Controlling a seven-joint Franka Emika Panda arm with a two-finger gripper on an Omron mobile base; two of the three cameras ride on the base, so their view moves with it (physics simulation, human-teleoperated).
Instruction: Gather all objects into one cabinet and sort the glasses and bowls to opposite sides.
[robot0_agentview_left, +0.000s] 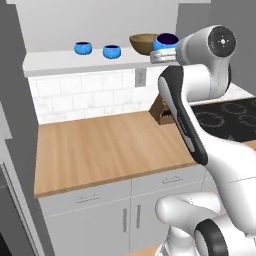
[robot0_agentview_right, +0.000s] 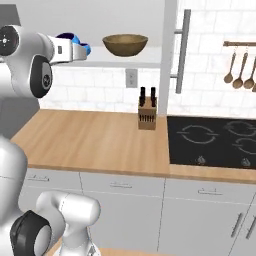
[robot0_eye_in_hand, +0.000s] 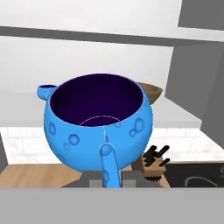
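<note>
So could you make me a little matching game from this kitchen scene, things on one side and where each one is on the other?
Things:
1. wooden bowl
2. knife block
3. blue cup nearest the arm
4. wooden spoons

Places:
A. hanging on the wall rail above the stove
B. gripped in the hand
C. standing on the counter beside the stove
D. resting on the cabinet board

Pairs: 1-D, 2-C, 3-B, 4-A

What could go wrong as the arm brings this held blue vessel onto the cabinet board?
1. The gripper pinches the round bright-blue vessel by its handle alone; it might tip or slip.
2. The wide brown wooden bowl sits right beside it in the left base view, so setting down could knock it.
</note>
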